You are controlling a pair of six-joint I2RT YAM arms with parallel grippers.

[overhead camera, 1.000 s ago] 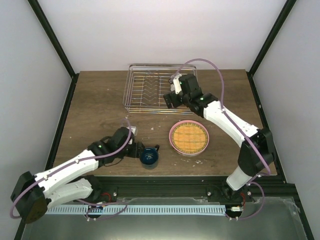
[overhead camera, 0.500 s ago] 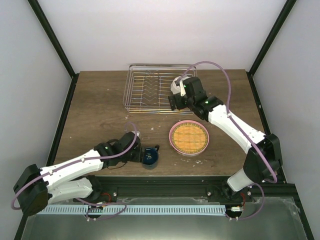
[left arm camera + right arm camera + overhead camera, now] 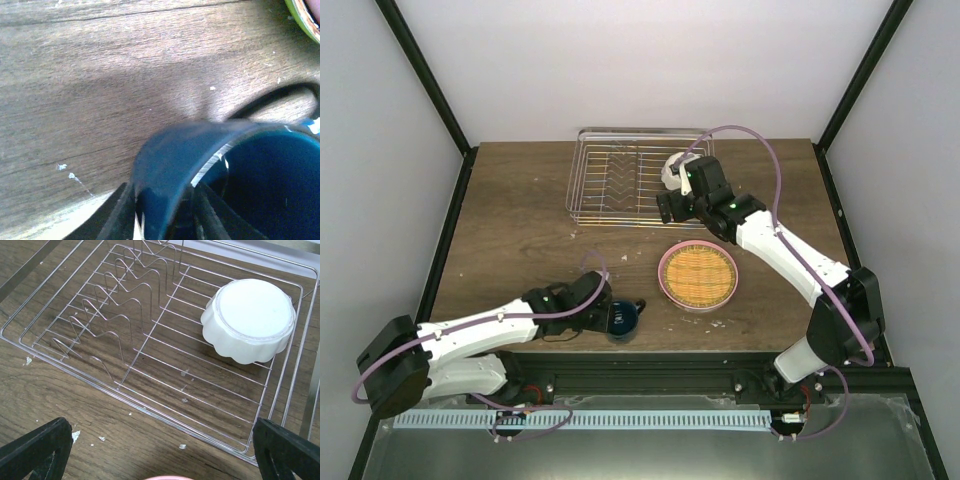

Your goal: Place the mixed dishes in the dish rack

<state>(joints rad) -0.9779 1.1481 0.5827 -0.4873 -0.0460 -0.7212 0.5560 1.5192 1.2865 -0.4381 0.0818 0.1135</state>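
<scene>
Left gripper (image 3: 165,217) has advanced onto the dark blue mug (image 3: 624,319), well short of the dish rack (image 3: 582,175); jaws straddle its wall, clamping uncertain. A pink-rimmed round dish lies between. Right gripper (image 3: 670,203), spread wide, hovers at the rack's near edge; the white bowl (image 3: 248,320) sits inverted inside. The mug probably loads next.

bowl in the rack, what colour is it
The bowl is plain white; the right wrist view shows it best.

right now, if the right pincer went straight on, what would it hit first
Probably the bare floor of the silver wire dish rack, left of the white scalloped bowl; depth unclear.
</scene>
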